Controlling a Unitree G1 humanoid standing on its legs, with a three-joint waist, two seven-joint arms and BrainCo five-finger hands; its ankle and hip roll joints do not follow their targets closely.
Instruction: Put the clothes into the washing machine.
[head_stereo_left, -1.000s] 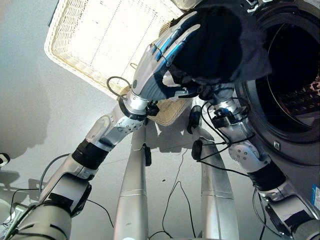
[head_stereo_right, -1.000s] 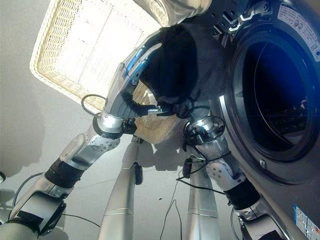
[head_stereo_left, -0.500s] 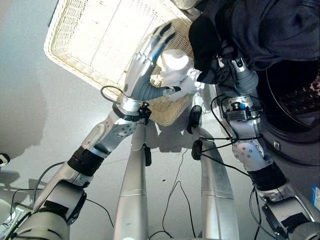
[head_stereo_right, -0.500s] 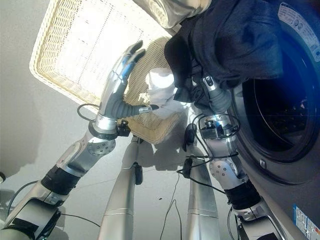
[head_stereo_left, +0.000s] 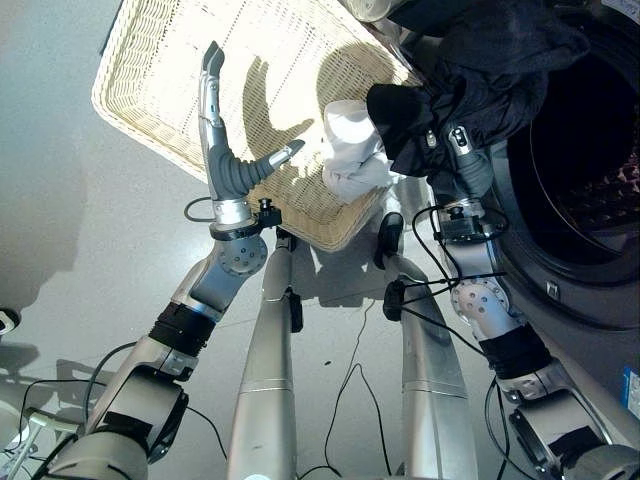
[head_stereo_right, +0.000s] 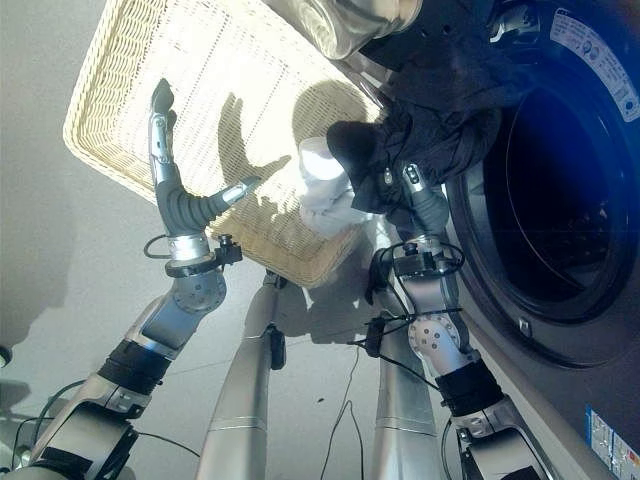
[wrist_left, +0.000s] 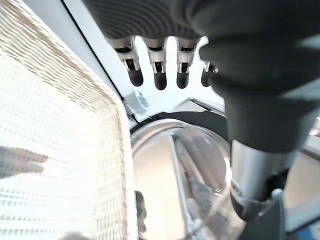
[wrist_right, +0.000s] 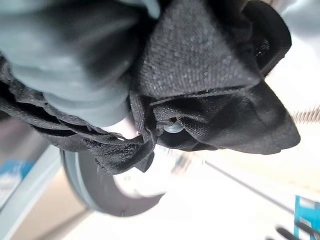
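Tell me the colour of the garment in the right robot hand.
Black; the garment shows best in the right wrist view.

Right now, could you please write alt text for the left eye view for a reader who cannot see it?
The right hand holds a black garment beside the washing machine's open drum. The left hand is open above a wicker basket, where a white cloth lies.
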